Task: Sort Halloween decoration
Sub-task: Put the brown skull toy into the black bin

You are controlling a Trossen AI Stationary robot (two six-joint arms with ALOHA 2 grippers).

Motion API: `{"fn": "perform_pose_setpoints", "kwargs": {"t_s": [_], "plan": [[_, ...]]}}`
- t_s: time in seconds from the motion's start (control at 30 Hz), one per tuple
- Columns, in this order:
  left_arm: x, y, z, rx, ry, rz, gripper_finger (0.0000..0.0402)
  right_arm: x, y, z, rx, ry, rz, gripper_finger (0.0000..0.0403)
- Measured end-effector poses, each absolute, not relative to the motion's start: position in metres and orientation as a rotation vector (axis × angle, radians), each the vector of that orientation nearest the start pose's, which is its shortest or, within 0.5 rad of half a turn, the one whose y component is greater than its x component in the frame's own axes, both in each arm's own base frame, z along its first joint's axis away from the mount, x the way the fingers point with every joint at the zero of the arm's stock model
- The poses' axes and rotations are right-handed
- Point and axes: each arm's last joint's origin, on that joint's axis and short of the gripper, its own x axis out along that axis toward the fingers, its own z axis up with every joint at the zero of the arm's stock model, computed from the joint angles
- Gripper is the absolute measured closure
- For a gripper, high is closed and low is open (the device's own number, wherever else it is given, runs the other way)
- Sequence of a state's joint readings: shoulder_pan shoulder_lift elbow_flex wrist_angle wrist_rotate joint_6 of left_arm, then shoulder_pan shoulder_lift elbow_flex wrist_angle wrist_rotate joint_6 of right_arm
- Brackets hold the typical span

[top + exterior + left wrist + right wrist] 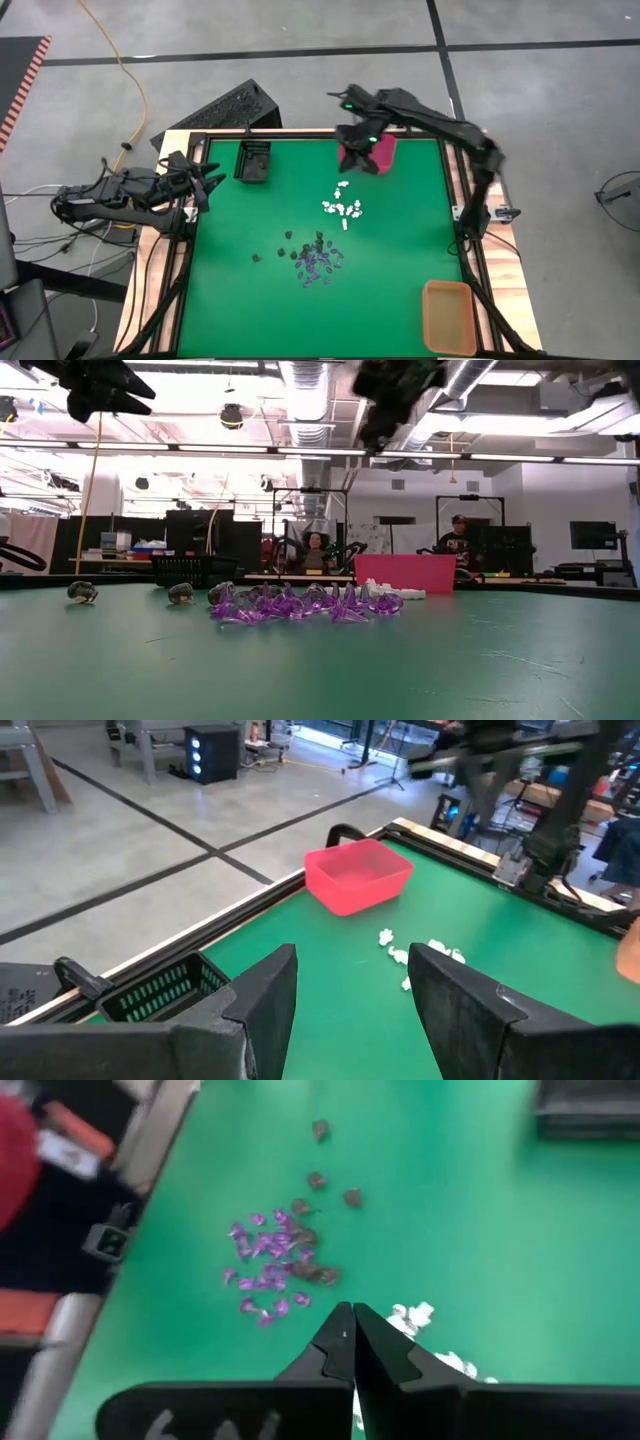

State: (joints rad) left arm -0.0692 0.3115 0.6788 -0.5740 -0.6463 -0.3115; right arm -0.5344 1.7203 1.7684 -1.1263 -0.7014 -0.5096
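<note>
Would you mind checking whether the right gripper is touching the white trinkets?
Apart. The low view shows the right gripper high above the table; the white trinkets lie on the mat.

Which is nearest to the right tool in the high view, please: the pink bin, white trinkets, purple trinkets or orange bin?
From the right tool:
1. Pink plastic bin, at the far edge, right beside it.
2. White trinket cluster, mid-table.
3. Purple trinket pile, nearer the front.
4. Orange plastic bin, front right corner.

On the green table (250,310) a pink bin (384,151) stands at the upper middle of the frame, a black basket (253,162) at the upper left, an orange bin (449,315) at the lower right.
</note>
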Motion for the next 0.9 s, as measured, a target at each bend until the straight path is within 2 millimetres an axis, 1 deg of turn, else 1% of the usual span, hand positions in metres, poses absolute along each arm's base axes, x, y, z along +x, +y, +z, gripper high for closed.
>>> {"fn": "perform_pose_setpoints", "kwargs": {"t_s": [0.1, 0.23, 0.3, 0.4, 0.5, 0.6, 0.67, 0.8, 0.9], "plan": [[0.066, 0.013, 0.311, -0.229, 0.091, 0.618, 0.0219, 0.278, -0.142, 0.357, 0.094, 0.726, 0.194, 0.0375], [0.066, 0.013, 0.311, -0.235, 0.088, 0.621, 0.0219, 0.247, -0.113, 0.345, 0.087, 0.608, 0.042, 0.0367], [0.066, 0.013, 0.311, -0.239, 0.087, 0.622, 0.0219, 0.235, -0.098, 0.330, 0.103, 0.567, -0.004, 0.0366], [0.067, 0.013, 0.311, -0.245, 0.088, 0.623, 0.0219, 0.227, -0.079, 0.305, 0.148, 0.491, -0.042, 0.0366], [0.067, 0.013, 0.311, -0.256, 0.088, 0.624, 0.0219, 0.226, -0.059, 0.279, 0.211, 0.445, -0.016, 0.0366], [0.069, 0.013, 0.310, -0.256, 0.091, 0.626, 0.0219, 0.228, -0.041, 0.253, 0.259, 0.468, 0.034, 0.0365], [0.071, 0.013, 0.306, -0.255, 0.102, 0.627, 0.0219, 0.232, -0.032, 0.240, 0.261, 0.478, 0.069, 0.0365], [0.077, 0.013, 0.297, -0.269, 0.125, 0.633, 0.0219, 0.249, -0.014, 0.210, 0.227, 0.536, 0.113, 0.0365], [0.083, 0.012, 0.289, -0.298, 0.120, 0.634, 0.0219, 0.267, -0.003, 0.196, 0.167, 0.531, 0.169, 0.0365]]}}
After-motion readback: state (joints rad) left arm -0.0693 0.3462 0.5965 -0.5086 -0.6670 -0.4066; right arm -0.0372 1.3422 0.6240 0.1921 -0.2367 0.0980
